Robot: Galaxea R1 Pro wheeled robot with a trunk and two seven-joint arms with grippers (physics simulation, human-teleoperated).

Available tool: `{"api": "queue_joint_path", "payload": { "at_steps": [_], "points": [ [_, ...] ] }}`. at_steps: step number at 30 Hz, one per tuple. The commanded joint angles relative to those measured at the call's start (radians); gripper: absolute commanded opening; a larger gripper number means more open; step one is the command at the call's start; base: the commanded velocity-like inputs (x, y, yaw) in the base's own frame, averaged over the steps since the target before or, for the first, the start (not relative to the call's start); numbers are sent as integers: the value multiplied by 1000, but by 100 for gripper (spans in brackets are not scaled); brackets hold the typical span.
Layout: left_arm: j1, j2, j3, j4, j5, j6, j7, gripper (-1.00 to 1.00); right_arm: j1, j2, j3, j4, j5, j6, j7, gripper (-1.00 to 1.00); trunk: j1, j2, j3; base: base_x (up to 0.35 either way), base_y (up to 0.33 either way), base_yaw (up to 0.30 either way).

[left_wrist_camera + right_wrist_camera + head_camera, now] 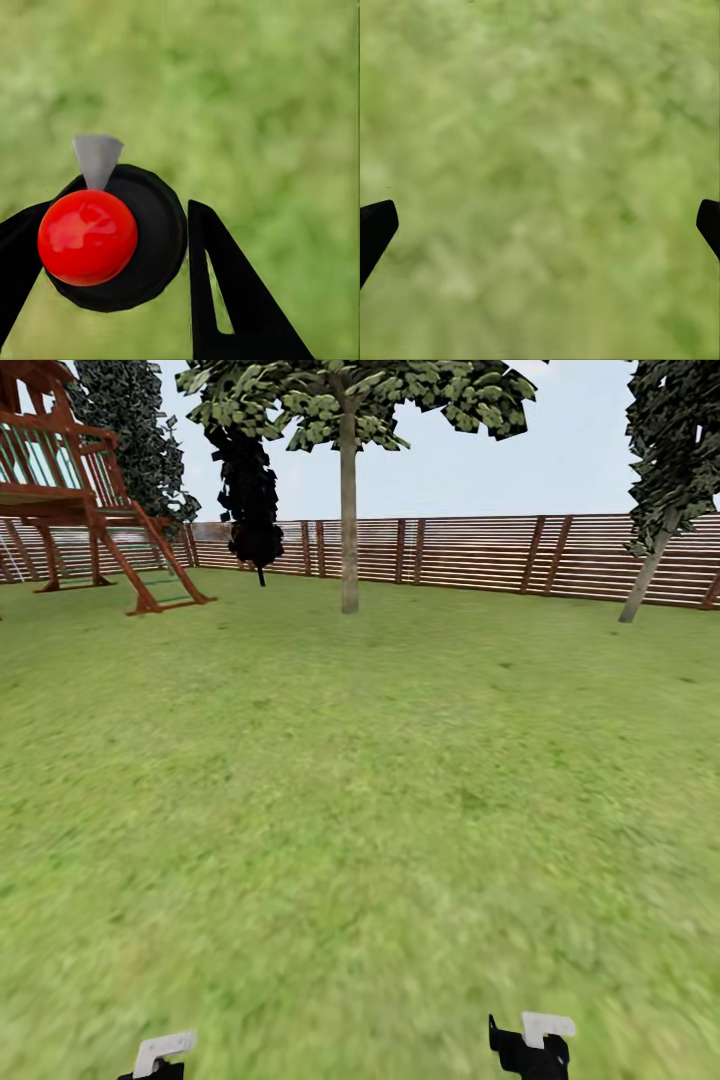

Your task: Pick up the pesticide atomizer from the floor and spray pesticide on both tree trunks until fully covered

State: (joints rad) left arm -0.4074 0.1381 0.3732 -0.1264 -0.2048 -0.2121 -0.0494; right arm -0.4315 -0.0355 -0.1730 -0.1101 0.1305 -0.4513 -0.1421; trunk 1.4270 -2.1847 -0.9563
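The pesticide atomizer (87, 237), a dark round bottle seen end-on with a shiny red top and a grey nozzle, sits between the black fingers (225, 300) of my left gripper (112, 225), which is shut on it. My right gripper (547, 225) hangs open over blurred grass with nothing between its fingertips. Both wrists peek in at the head view's lower edge, the left gripper (160, 1055) and the right gripper (530, 1045). Far ahead stands one tree with a straight pale trunk (348, 520) and light green leaves. The second such tree is out of view.
Green lawn (360, 810) stretches to a brown slat fence (470, 550). A wooden playset (90, 500) stands at the far left, a black cone-shaped tree (250, 490) beside the pale trunk, and a leaning thin-trunked dark tree (650, 565) at the far right.
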Motion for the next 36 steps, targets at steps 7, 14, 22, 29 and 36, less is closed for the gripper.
{"api": "queue_joint_path", "payload": {
  "at_steps": [7, 14, 22, 29, 36],
  "points": [
    [-1, 0, 9, 1, -8, -3, -4, -100, -1, 0, -6, 1, 11, -3, -4, 100, 0, 0, -1, 338, 0, 0],
    [-1, 0, 9, 1, -8, -4, -4, -100, -1, 0, -6, 1, 11, -3, -4, 100, 0, 0, -1, 338, 0, 0],
    [-1, 0, 9, 1, -8, -3, -4, -100, -1, 0, -6, 1, 11, -3, -4, 100, 0, 0, -1, 338, 0, 0],
    [-1, 0, 9, 1, -8, -3, -4, -100, -1, 0, -6, 1, 11, -3, -4, 100, 0, 0, -1, 338, 0, 0],
    [-1, 1, 9, 1, -8, -4, -4, -100, -1, 0, -6, 1, 11, -3, -4, 100, 0, 0, -1, 338, 0, 0]
  ]
}}
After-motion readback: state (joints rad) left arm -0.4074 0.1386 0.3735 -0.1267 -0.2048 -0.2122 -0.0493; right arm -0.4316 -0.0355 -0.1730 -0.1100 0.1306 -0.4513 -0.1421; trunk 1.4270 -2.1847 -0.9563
